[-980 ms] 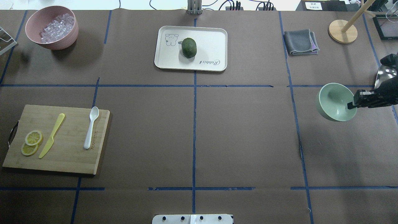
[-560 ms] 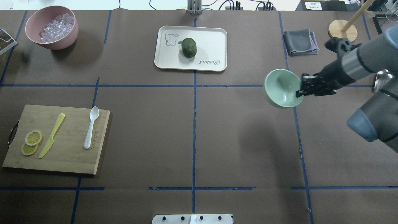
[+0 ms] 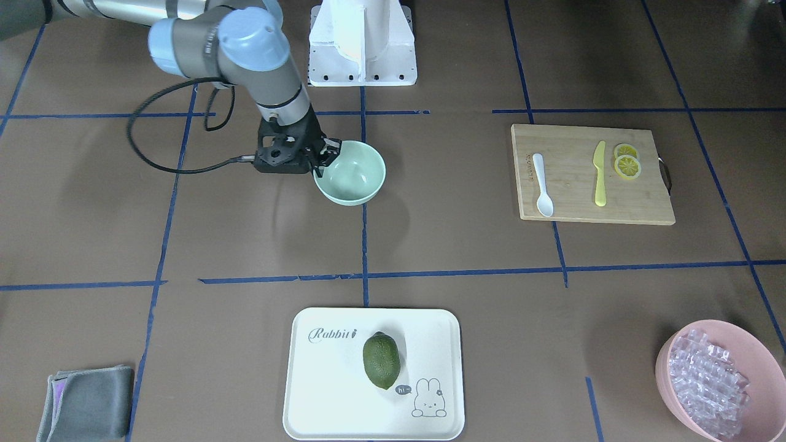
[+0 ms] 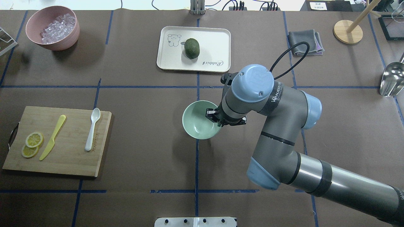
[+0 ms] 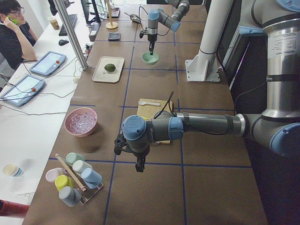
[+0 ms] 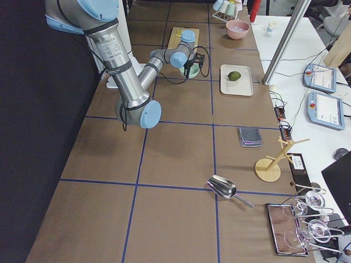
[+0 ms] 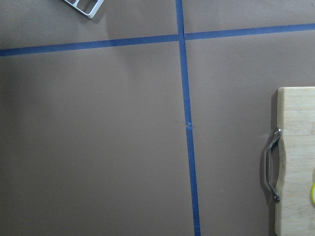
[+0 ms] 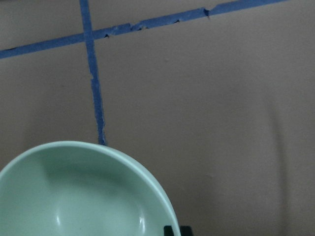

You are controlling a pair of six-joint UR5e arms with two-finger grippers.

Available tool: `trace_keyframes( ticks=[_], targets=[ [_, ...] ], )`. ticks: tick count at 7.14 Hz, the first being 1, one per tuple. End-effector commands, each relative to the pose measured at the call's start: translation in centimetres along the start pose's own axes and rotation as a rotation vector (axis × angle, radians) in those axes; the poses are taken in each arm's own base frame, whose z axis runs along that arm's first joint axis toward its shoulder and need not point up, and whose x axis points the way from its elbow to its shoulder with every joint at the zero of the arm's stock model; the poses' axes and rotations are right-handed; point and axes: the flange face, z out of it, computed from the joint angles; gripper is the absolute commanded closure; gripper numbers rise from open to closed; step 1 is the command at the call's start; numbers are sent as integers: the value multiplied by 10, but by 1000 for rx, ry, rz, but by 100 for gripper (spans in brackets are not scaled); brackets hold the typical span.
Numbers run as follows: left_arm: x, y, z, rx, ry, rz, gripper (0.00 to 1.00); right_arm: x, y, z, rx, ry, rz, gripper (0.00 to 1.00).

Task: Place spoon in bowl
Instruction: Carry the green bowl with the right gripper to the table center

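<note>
Front view: the right gripper (image 3: 322, 163) is clamped on the rim of the bowl (image 3: 362, 184) at mid-worktop, probably staging it nearer the spoon (image 3: 541, 184). Overhead: the spoon lies on the cutting board (image 4: 69, 157) (near the left end, untouched). Left-end view: the left gripper (image 5: 138, 165) hovers beside the board; I cannot tell how far open it is.

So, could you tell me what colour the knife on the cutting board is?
Yellow; the knife shows best in the exterior front-facing view.
</note>
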Motion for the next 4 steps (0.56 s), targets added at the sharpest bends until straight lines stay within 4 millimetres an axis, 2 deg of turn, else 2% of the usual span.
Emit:
trace_keyframes(
  ticks=[1, 3, 4],
  targets=[
    [0, 0, 1, -1, 0, 1, 0, -29, 2, 22, 3, 23, 0, 100],
    [1, 0, 0, 0, 0, 2, 0, -27, 6, 26, -3, 30, -3, 95],
    [1, 0, 0, 0, 0, 2, 0, -25, 7, 28, -5, 33, -3, 88]
  ],
)
